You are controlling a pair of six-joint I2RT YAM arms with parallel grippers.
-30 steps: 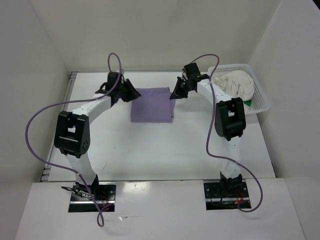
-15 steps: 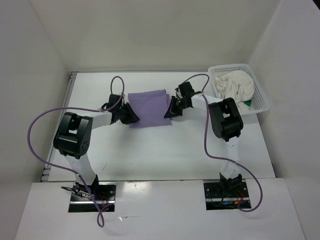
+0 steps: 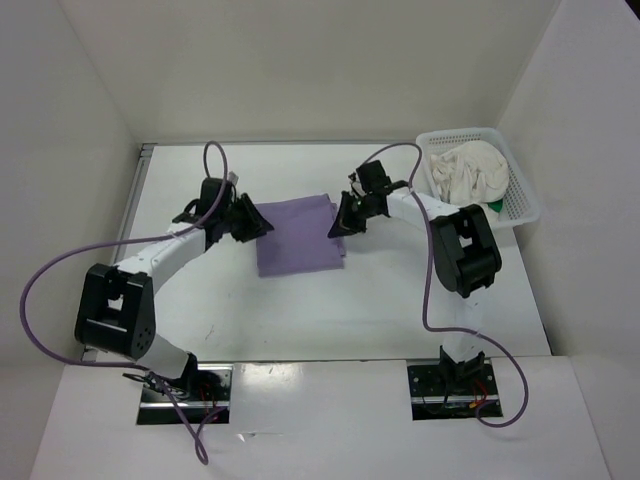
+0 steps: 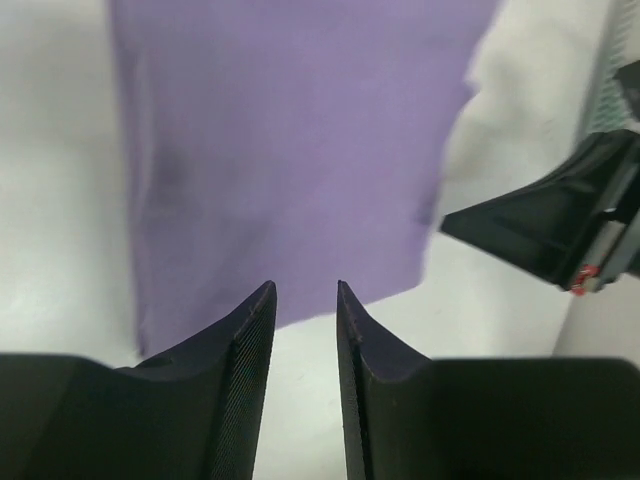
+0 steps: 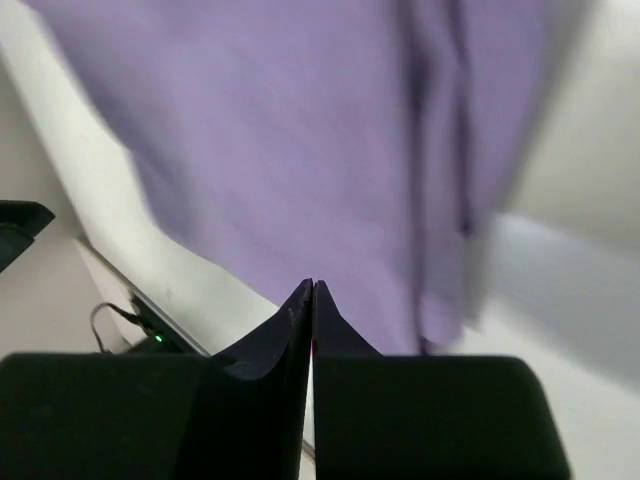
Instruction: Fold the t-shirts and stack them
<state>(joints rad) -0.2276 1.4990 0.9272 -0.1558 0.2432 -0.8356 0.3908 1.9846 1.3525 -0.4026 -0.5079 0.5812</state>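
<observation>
The lavender t-shirt (image 3: 298, 236) lies folded flat on the white table, and also shows in the left wrist view (image 4: 290, 150) and the right wrist view (image 5: 300, 140). My left gripper (image 3: 258, 222) is at its left edge. Its jaws are a little apart and empty (image 4: 304, 290), with bare table between them. My right gripper (image 3: 338, 226) is at the shirt's right edge. Its jaws are pressed together (image 5: 312, 285) and no cloth shows between them. The cream t-shirt (image 3: 466, 172) is bunched in the basket, and the green t-shirt (image 3: 497, 207) peeks out beneath it.
The white mesh basket (image 3: 523, 190) stands at the back right, against the right wall. White walls close in the table on the left, back and right. Purple cables loop above both arms.
The lavender shirt has shifted toward the near side of the table. Both grippers moved with it along its sides. The left arm's elbow swung out to the left.
</observation>
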